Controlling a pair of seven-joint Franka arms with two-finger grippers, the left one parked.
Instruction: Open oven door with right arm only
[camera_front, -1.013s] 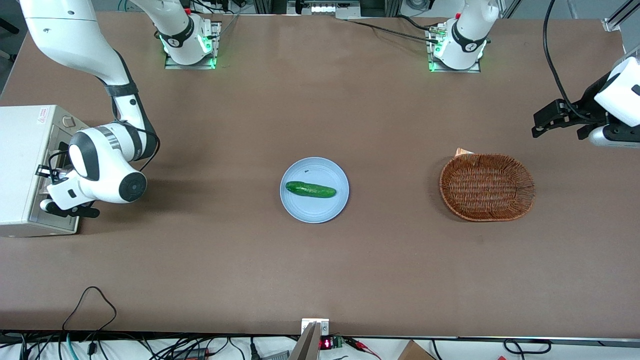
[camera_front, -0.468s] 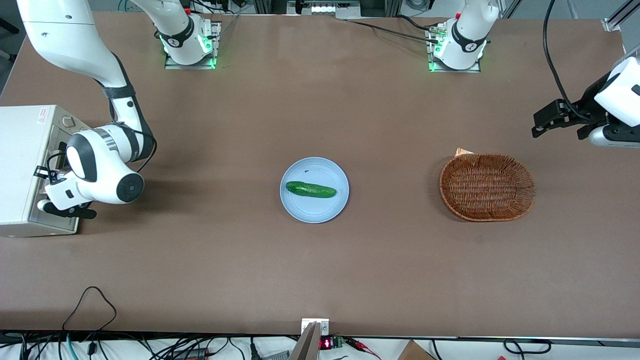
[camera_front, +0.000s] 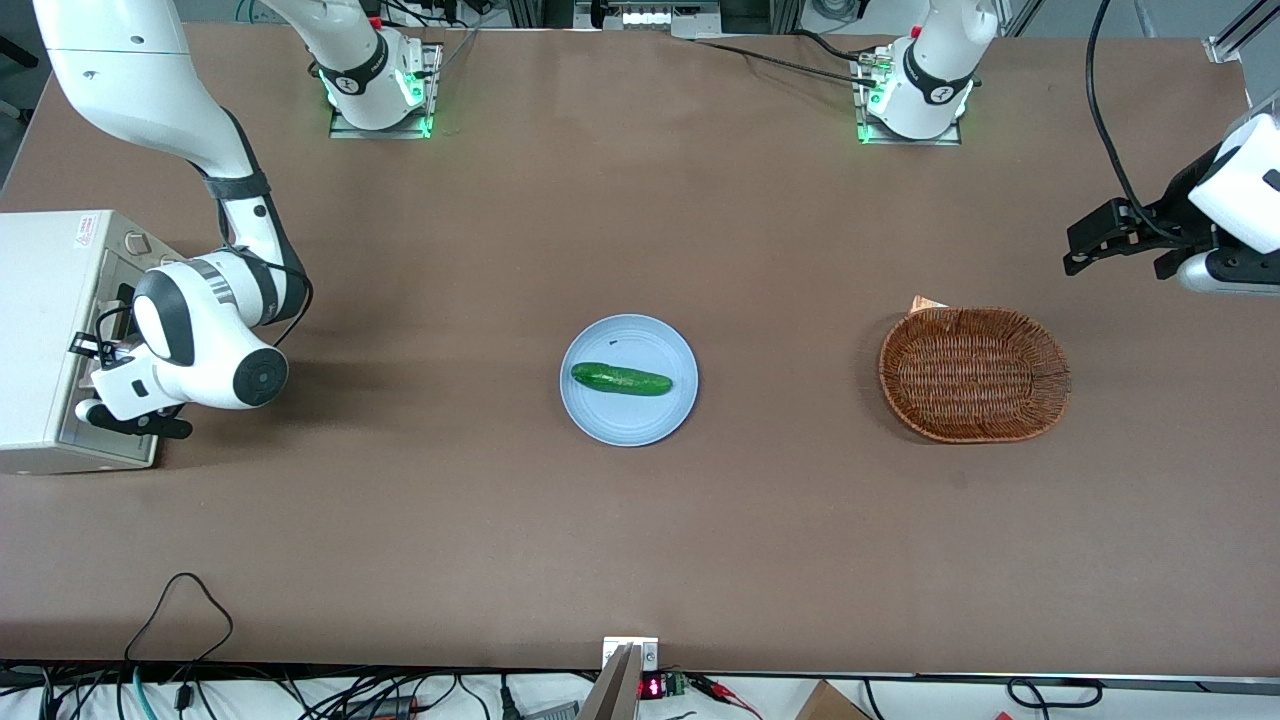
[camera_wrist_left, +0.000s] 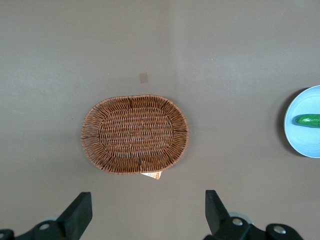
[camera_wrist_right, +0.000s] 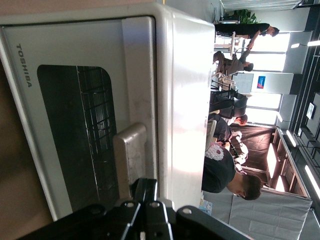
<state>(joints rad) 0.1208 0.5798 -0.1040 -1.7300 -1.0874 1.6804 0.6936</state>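
Your gripper (camera_front: 112, 385) is at the oven door (camera_wrist_right: 75, 120), by the table's (camera_front: 640, 560) working-arm edge; its finger state I cannot tell. Mid-table: one plate (camera_front: 629, 415), one cucumber (camera_front: 621, 379), one basket (camera_front: 974, 374).

The desk (camera_front: 640, 550) has a brown surface. A white oven (camera_front: 45, 340) stands at the working arm's end. The gripper (camera_front: 100, 385) sits against its front. A blue plate (camera_front: 628, 412) lies at mid-desk and carries a cucumber (camera_front: 621, 379). A wicker basket (camera_front: 974, 374) lies toward the parked arm's end, well apart from the plate. Two arm bases (camera_front: 378, 85) are mounted at the desk edge farthest from the front camera.
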